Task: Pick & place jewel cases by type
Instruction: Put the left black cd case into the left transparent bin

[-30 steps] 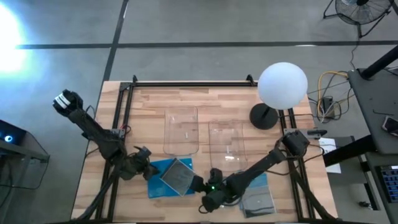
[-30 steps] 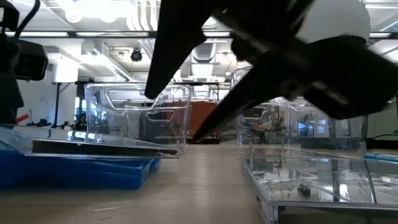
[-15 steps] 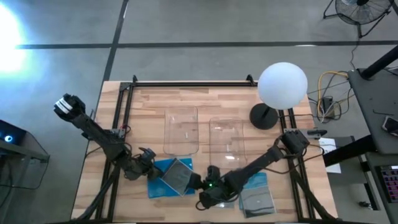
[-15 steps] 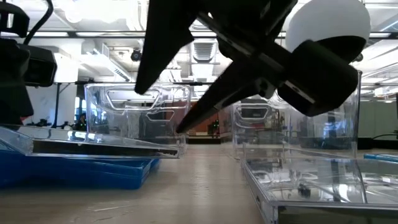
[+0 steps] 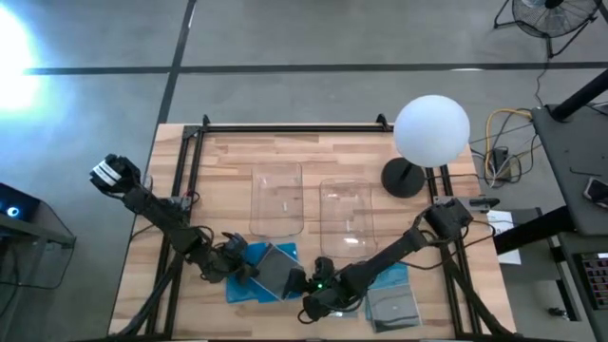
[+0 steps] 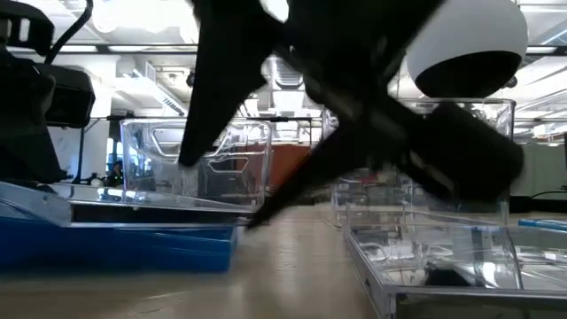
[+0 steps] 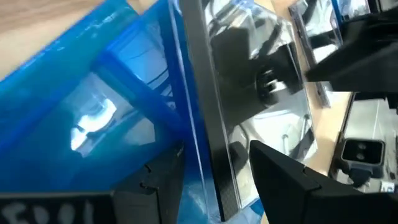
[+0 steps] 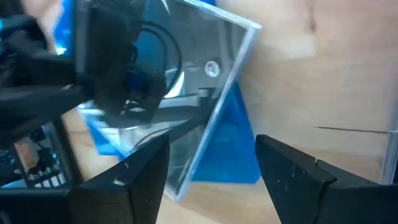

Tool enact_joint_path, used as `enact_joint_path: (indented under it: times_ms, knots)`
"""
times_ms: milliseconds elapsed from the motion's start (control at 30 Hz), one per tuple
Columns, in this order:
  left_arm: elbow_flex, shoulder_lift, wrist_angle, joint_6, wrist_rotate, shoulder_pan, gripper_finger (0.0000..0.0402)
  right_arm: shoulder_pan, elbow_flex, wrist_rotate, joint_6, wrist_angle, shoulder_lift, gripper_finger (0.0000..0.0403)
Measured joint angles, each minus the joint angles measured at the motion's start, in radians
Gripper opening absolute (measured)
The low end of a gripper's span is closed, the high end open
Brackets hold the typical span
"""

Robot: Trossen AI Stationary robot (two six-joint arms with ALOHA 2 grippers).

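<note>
On a wooden table (image 5: pixel 218 161), two dark robot arms meet over a stack of jewel cases at the near edge. A glossy dark grey jewel case (image 5: pixel 273 270) lies skewed on top of a bright blue jewel case (image 5: pixel 239 283), both just in front of the left-hand one of two clear plastic bins (image 5: pixel 276 199).

The left gripper (image 5: pixel 244 270) is at the stack's left edge, its fingers (image 7: pixel 149 180) spread apart on either side of the edge of the dark case, with the blue case beneath; they are not clamped on it.

The right gripper (image 5: pixel 302 282) is at the same stack from the right, its fingers (image 8: pixel 146 168) also apart, pointing at the dark case's corner.

To the right of the stack, beyond the right arm, a second blue case (image 5: pixel 388 277) and a grey case (image 5: pixel 393 307) lie on the table, in front of the second clear bin (image 5: pixel 346 218). A white globe lamp (image 5: pixel 430 129) stands behind the bins at the right.
</note>
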Motion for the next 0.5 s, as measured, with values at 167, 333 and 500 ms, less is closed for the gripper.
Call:
enact_joint_path:
  times_ms: [167, 333, 500]
  knots:
    - [0.005, -0.001, 0.070, 0.037, 0.017, 0.000, 0.0161, 0.004, 0.000, 0.009, 0.023, 0.038, 0.035, 0.0233]
    - [0.005, -0.011, 0.105, 0.040, 0.026, 0.000, 0.0161, 0.004, 0.001, 0.014, -0.002, 0.037, 0.032, 0.0233]
    - [0.005, -0.012, 0.168, 0.066, 0.027, 0.000, 0.0161, 0.004, 0.000, 0.011, -0.034, 0.036, 0.029, 0.0233]
